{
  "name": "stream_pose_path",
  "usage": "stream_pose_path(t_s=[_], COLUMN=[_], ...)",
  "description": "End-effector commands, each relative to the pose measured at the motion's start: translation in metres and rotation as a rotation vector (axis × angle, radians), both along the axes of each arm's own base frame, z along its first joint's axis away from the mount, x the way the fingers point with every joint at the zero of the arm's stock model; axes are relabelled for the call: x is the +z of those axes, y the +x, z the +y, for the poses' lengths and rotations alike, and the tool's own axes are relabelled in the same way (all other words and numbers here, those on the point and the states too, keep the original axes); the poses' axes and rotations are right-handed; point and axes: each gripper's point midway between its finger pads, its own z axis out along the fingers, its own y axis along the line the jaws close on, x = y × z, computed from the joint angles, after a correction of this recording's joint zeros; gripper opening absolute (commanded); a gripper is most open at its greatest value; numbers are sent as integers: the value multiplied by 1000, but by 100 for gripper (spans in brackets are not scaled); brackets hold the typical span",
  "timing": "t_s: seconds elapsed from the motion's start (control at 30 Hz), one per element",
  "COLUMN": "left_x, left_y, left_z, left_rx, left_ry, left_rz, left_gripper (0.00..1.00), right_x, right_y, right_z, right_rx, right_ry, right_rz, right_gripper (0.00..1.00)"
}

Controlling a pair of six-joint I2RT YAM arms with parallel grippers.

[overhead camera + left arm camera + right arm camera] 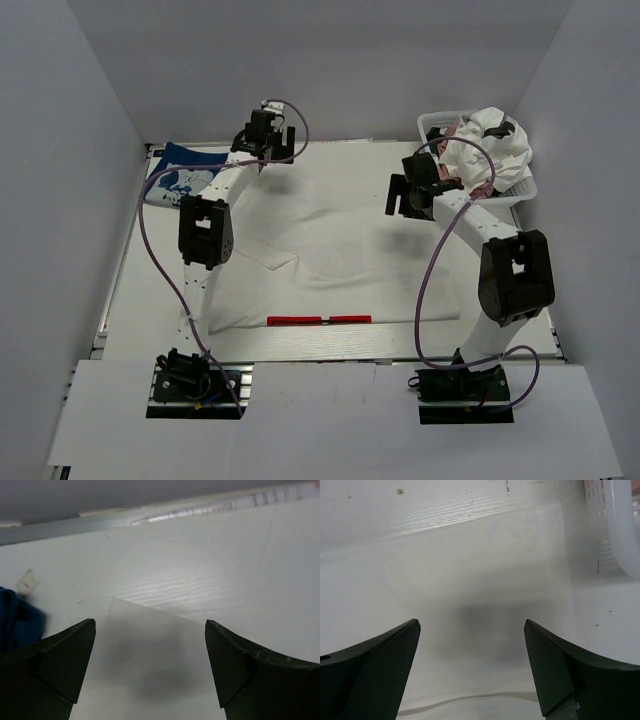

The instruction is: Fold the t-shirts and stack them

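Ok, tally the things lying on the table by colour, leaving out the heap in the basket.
White t-shirt, spread flat: 1
Blue t-shirt: 1
White mesh basket: 1
Total: 3
The heap in the basket is too crumpled to count.

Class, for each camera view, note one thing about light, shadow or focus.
Top view: even, soft light; the white shirt barely stands out from the table. Left wrist view: a blurry shadow on that shirt under the left end effector. Right wrist view: a similar shadow under the right end effector; the basket looks washed out.
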Motion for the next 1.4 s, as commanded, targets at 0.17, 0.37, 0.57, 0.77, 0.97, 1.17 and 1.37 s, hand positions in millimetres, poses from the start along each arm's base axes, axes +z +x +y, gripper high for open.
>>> stream_pose_path(t_s=[0.17,0.37,0.57,0.77,0.97,1.17,1.37], left_x=[-12,-41,-69,-82,-84,-27,3], left_y=[28,41,19,-4,-1,7,0], left_z=[17,31,36,36,36,34,26], left_rx=[159,233,236,239,240,222,168], left_ry=[-104,-130,-101,-73,-71,-112,-159], left_rz=[-15,-11,77,127,132,-2,-70], left_gripper=[100,100,81,30,0,0,0], right_x=[14,26,25,27,-1,-38,-53], right_y=[4,-3,1,24,66,87,96], right_z=[-5,-3,-7,-13,-7,-4,-14], right_rx=[-75,-59,-83,-241,-325,-385,-451], right_ry=[4,29,12,26,59,43,1], right_rz=[-16,-36,-45,-60,-1,96,105], right_gripper=[90,90,90,90,90,90,90])
